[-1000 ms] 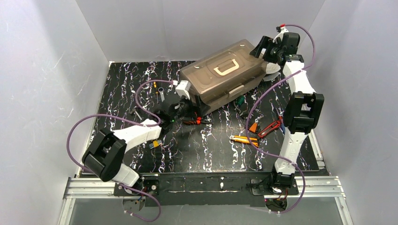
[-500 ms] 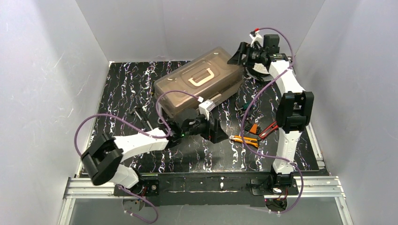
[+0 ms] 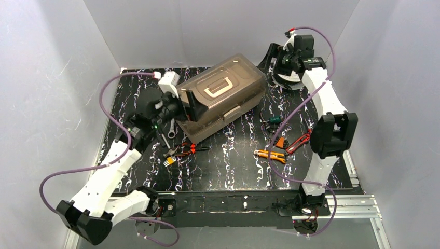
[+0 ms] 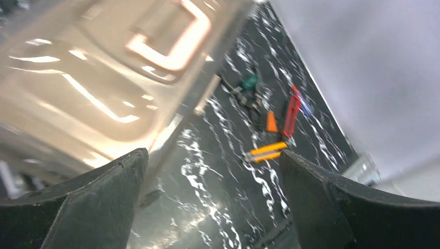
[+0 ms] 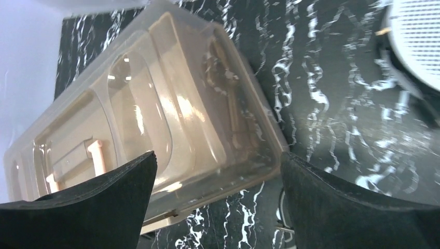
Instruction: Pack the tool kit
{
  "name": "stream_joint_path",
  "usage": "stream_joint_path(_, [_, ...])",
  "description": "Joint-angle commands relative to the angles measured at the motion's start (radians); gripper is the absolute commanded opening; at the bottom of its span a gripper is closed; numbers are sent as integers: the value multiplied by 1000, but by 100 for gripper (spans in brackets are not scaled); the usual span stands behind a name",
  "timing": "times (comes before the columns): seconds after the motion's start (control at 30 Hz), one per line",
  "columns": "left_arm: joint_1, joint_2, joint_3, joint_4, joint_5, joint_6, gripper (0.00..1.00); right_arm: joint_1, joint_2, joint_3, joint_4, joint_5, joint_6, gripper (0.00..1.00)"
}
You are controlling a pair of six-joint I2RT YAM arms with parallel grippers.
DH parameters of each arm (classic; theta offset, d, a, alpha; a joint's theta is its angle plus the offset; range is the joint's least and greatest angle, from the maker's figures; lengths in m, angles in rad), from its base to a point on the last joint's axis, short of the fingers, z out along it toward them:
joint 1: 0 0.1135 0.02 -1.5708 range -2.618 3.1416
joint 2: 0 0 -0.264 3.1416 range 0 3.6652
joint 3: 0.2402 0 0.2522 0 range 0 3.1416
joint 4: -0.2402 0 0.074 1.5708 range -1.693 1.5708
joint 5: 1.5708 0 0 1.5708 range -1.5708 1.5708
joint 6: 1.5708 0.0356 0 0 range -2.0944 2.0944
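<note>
The toolbox sat closed, lying diagonally across the back-middle of the table, which is glossy black with white veins. It had a tan plastic body, a smoky see-through lid with rounded moulded bumps, and a chunky cream handle lying flat on top.

My left gripper was at the box's left end, jaws spread wide and empty; I couldn't tell if it touched the box. My right gripper hung over the far right corner, also gaping with nothing in it.

Loose to the right of the box were orange-yellow-handled pliers, a red-handled tool and a green-handled screwdriver. The small metal bits near the left corner were too jumbled to name. The left wrist view was smeary, and the shapes under the lid were vague. A white perforated round thing was cut off at the frame edge.
</note>
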Motion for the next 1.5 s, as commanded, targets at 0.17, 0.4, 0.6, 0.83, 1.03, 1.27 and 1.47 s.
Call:
stream_joint_path(0.17, [324,271,309,-219,21,79,98,59,-341,-315,100,355,266,96])
stream_joint_path(0.4, [438,547,477,-219,117,139,98,279,-471,-515,191,628,444,96])
stream_joint_path(0.6, [483,661,493,-233,293,109,98,319,-428,-558,234,458,466,96])
stream_joint_path(0.83, [452,604,318,-50,545,-64,94,311,-359,-557,240,343,466,96])
stream_joint_path(1.03, [337,471,200,-32,543,-69,95,251,-344,-557,246,256,448,96])
stream_joint_path(1.27, [252,304,60,-78,530,-70,93,171,-348,-545,233,161,366,96])
stream_joint_path(1.47, [247,124,41,-309,297,28,98,168,-387,-527,179,186,288,96])
